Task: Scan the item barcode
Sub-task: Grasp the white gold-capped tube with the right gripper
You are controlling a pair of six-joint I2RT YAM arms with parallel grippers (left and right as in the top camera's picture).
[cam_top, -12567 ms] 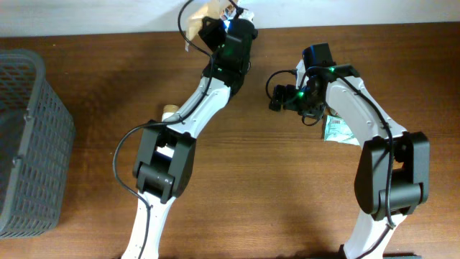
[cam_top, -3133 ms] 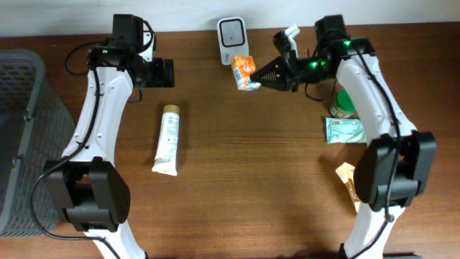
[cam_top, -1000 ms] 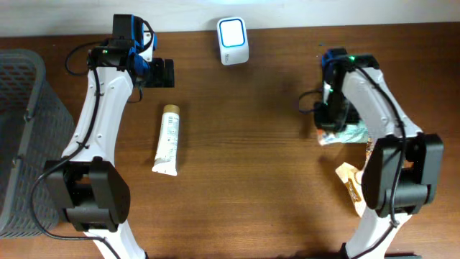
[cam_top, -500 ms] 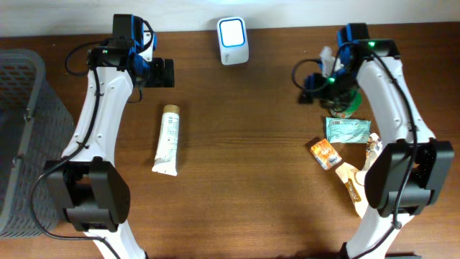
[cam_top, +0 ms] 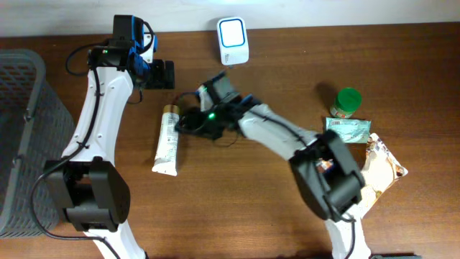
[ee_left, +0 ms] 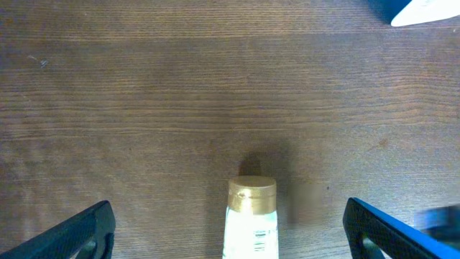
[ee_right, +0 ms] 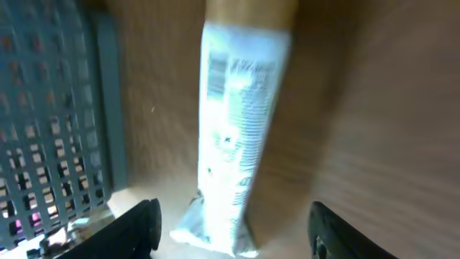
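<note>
Evidently the scan of this item has barely begun. Nearest the robot, on the right side of the worktop [cam_top: 244,208], lies a printed snack packet [cam_top: 386,167], with a teal sachet [cam_top: 349,129] and a green-lidded jar [cam_top: 348,102] just beyond it. Of these, the packet is right beside the right arm, and whether they are already scanned cannot be told.

Further in, on the left half, a white tube [cam_top: 169,140] with a gold cap lies flat on the wood, its cap pointing toward the far edge and its crimped end toward the robot. It looks to be the item in hand, and nothing grips it. The right arm stretches across the middle to it, and the right gripper [cam_top: 184,123] hangs just beside the cap end. In the blurred wrist view its jaws stand apart, with the tube running between and below them, unclamped. A grey mesh basket [cam_top: 29,144] stands at the left edge.

Beyond the tube, the left gripper [cam_top: 164,74] hovers with its jaws wide open and empty, looking down on the gold cap.

Farthest off, the white barcode scanner [cam_top: 233,32] stands at the back edge with its face lit blue, well apart from the tube. Grasping, lifting, carrying and presenting the barcode are all left to do.
</note>
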